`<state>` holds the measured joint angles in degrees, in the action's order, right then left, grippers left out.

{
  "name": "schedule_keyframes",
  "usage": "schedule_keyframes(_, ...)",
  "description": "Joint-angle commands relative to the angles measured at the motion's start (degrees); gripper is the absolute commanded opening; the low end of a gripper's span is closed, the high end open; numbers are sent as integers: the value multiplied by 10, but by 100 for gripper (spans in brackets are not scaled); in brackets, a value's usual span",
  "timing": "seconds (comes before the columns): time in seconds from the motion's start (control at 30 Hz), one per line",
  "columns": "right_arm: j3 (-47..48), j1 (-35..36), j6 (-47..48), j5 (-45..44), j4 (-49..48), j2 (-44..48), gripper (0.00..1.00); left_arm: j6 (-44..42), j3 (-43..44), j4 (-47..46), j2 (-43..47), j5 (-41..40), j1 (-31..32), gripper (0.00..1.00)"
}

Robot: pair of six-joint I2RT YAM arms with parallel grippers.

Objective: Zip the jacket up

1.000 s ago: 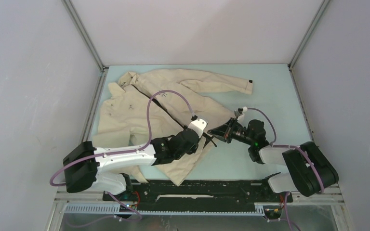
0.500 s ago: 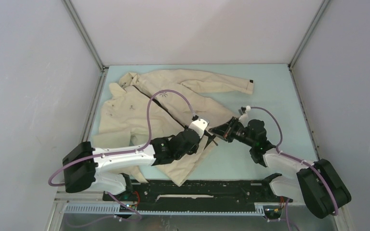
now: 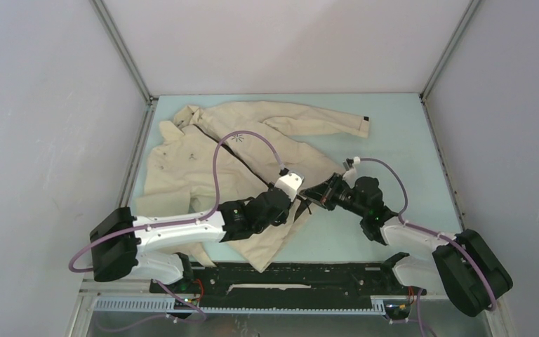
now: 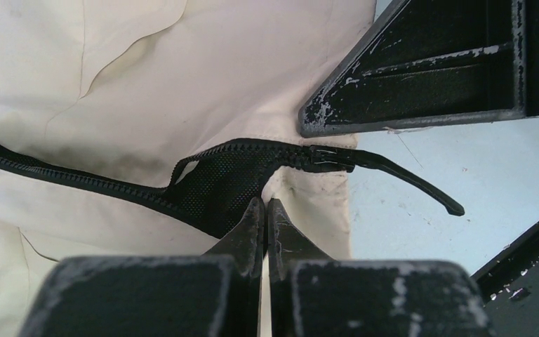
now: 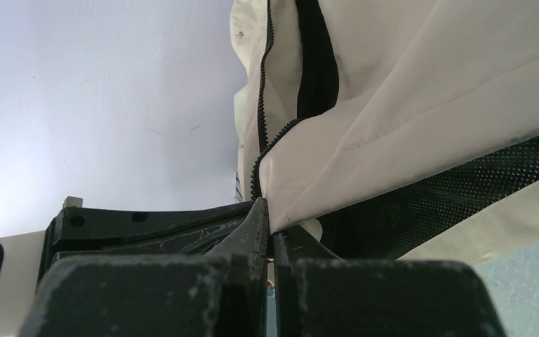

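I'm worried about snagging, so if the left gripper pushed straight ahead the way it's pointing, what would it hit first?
Most likely the black mesh lining of the beige fabric jacket, right at the tips of the shut left gripper, then its dark zipper. The right gripper sits off to one side.

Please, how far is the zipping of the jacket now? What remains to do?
Done: the jacket is spread on the table. In hand: the left claw and the right claw are each shut on fabric at the hem, beside the zipper slider. Left: the slider sits at the bottom end and black mesh lining shows in the gap, so the whole pull toward the collar remains.
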<state>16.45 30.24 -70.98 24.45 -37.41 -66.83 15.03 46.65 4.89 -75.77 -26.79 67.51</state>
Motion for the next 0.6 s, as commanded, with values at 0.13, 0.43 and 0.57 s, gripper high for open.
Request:
schedule_keyframes(0.13,26,13,6,-48,41,44,0,-26,11,-42,32,-6,14,0)
schedule_keyframes(0.43,46,13,38,-59,104,75,0,-56,15,-40,18,3,23,0)
schedule_keyframes(0.57,55,13,55,-52,125,77,0,-66,17,-32,14,3,25,0)
